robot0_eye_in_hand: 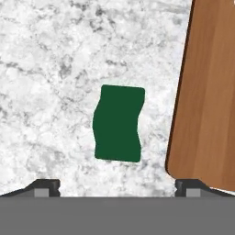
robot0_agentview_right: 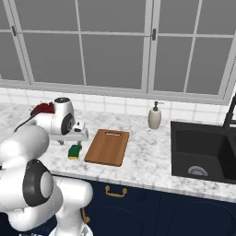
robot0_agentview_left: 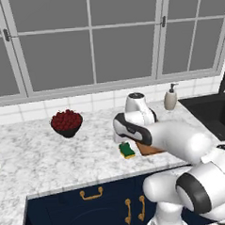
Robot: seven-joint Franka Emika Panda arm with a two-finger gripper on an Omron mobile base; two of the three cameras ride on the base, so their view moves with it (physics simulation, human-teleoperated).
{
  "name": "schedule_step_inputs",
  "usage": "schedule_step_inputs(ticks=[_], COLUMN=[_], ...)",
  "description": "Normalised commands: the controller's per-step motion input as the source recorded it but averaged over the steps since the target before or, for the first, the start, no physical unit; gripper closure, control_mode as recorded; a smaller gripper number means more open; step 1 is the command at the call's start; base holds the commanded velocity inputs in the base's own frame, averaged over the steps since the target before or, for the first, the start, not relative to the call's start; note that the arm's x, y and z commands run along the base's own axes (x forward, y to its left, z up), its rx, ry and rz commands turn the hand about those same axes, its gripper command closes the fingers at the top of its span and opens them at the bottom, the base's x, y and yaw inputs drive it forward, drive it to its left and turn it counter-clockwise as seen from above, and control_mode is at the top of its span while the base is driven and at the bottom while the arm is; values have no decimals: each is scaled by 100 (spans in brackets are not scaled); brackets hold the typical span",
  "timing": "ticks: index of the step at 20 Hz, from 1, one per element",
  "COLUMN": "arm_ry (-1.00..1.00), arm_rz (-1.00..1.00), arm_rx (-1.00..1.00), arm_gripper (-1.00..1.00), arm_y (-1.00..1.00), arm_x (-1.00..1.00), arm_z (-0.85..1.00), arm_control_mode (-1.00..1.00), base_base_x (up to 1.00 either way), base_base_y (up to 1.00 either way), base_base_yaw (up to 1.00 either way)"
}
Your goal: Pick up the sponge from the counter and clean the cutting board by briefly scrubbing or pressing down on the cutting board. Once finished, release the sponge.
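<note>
The sponge [robot0_eye_in_hand: 118, 124] lies flat on the marbled counter [robot0_eye_in_hand: 50, 92], green scouring side up; its yellow body shows in the base views [robot0_agentview_left: 127, 150] [robot0_agentview_right: 74, 151]. The brown wooden cutting board [robot0_agentview_right: 107, 146] [robot0_eye_in_hand: 206, 101] lies just to its right, apart from it, with the slot handle at the far end. In the left base view my arm covers most of the board [robot0_agentview_left: 147, 150]. My gripper [robot0_eye_in_hand: 117, 187] [robot0_agentview_right: 76, 137] hangs a little above the sponge, pointing straight down, open, with nothing between its fingertips [robot0_eye_in_hand: 46, 186].
A dark bowl of red fruit [robot0_agentview_left: 66, 122] stands at the back left. A soap dispenser [robot0_agentview_right: 155, 116] stands by the window wall, and the black sink [robot0_agentview_right: 203, 147] is to the right. The counter's front edge runs close to the sponge, above navy cabinets [robot0_agentview_right: 138, 203].
</note>
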Motion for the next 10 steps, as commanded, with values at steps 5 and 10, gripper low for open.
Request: schedule_step_inputs(ticks=[5, 10], arm_ry=[8, 5], arm_rz=[0, 0], arm_rx=[0, 0], arm_gripper=[-100, -100], arm_y=[9, 0], arm_x=[25, 2], arm_z=[-45, -44], arm_control_mode=[-100, -100], base_base_x=[0, 0], base_base_y=[0, 0], base_base_yaw=[0, 0])
